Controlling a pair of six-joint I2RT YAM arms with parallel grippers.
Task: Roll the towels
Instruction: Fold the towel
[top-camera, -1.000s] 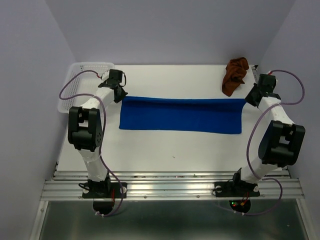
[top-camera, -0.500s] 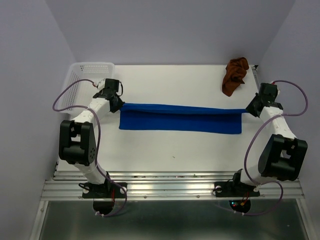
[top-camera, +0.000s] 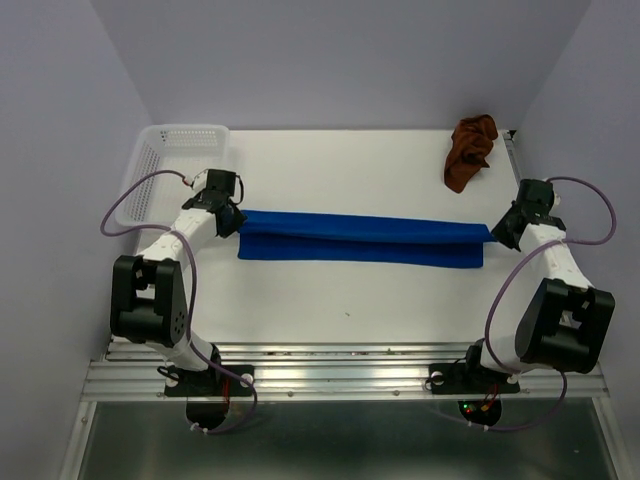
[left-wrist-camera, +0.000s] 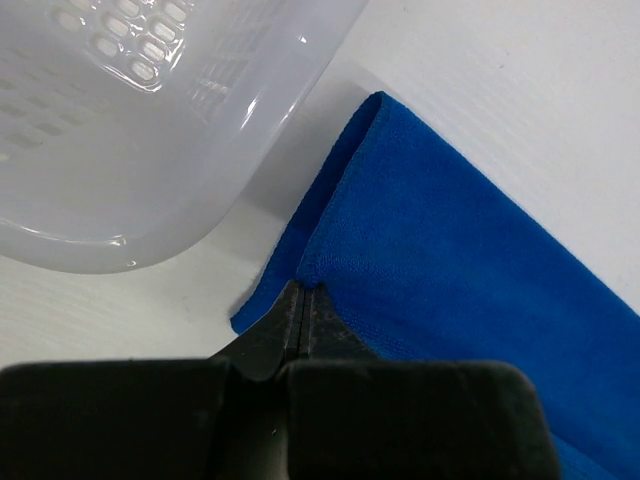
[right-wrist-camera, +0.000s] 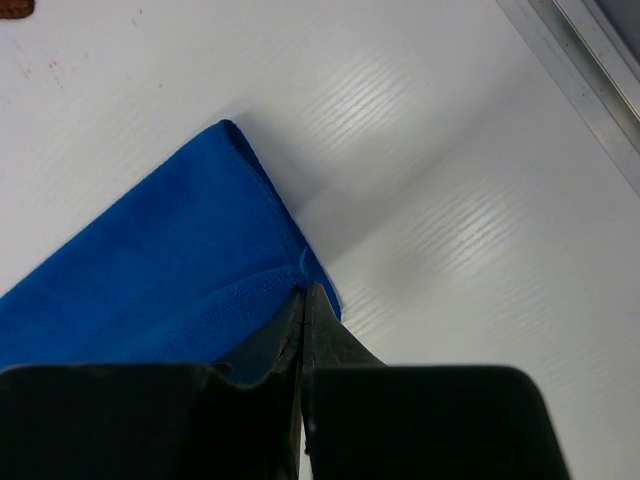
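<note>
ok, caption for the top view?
Left hand and right hand shut on opposite ends of the lengthwise-folded blue towel; brown towel crumpled at far right.

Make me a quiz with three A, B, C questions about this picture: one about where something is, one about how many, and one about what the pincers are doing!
1. Where on the white table does the crumpled rust-brown cloth towel lie?
A. at the near edge
B. in the middle
C. at the far right corner

2. How many towels are on the table?
A. one
B. two
C. three

3. What are the left pincer and the right pincer doing?
A. each is shut on one end of the long royal-blue cloth towel
B. both are wide open
C. both are shut on the brown towel

Answers:
1 C, the top view shows it bunched up by the far right corner.
2 B, there is one blue and one brown.
3 A, each wrist view shows closed fingertips pinching a blue corner.
</note>
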